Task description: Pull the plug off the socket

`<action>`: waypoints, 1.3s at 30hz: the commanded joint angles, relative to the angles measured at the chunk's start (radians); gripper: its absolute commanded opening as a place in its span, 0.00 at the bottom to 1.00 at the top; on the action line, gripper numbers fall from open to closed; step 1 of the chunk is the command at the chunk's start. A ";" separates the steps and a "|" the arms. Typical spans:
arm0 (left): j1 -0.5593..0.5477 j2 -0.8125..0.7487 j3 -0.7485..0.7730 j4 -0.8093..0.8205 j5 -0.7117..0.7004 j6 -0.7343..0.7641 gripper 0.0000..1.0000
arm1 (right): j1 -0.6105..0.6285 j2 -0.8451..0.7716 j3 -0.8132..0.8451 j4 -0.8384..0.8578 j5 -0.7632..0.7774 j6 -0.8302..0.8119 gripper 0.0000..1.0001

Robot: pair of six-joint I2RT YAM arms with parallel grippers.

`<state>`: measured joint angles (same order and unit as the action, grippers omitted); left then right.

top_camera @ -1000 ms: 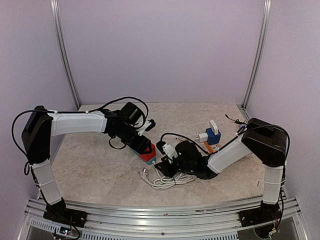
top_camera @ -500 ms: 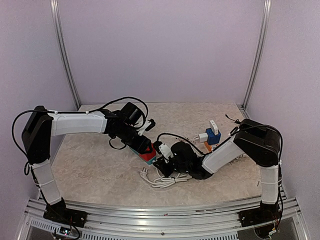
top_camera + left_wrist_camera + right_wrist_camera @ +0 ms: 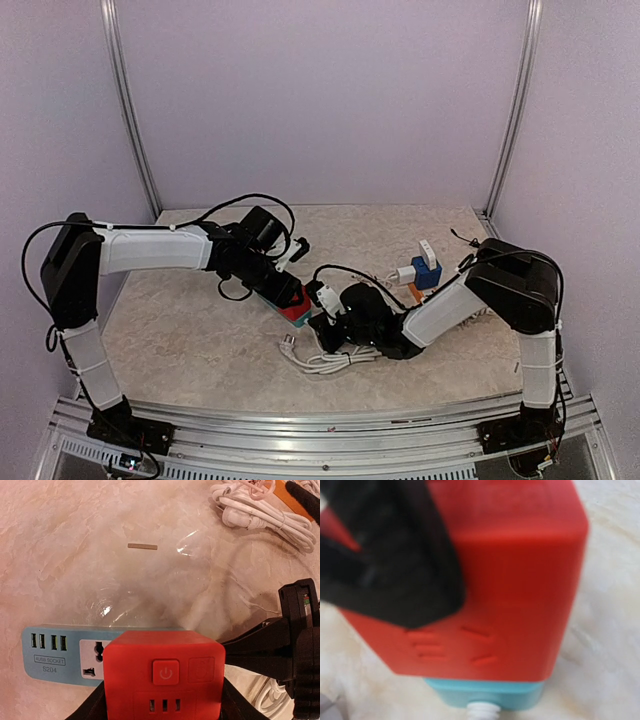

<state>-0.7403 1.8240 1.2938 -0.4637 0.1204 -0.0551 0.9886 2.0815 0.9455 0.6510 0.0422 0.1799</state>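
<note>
White arm links (image 3: 150, 247) — black joints (image 3: 525, 285), cables (image 3: 250, 197)

On the light-blue socket strip (image 3: 60, 652), lower left of my left wrist view, I read "4USB SOCKET" boxed, with "S204" beneath. The red block (image 3: 164, 672) bears a power symbol on its button.

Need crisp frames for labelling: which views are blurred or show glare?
Right wrist view: badly out of focus, the red cube-shaped plastic socket block fills it with soft edges. Left wrist view: sharp, with bright glare patches on the glossy marble-pattern tabletop. Top external view: evenly lit, sharp.
</note>
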 commanded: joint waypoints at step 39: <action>-0.043 -0.112 -0.071 0.118 0.069 -0.004 0.17 | 0.001 0.131 0.066 -0.181 0.091 0.032 0.04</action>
<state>-0.7589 1.7866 1.2434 -0.4255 0.0658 -0.0517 0.9974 2.1372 1.0302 0.5968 0.0746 0.2131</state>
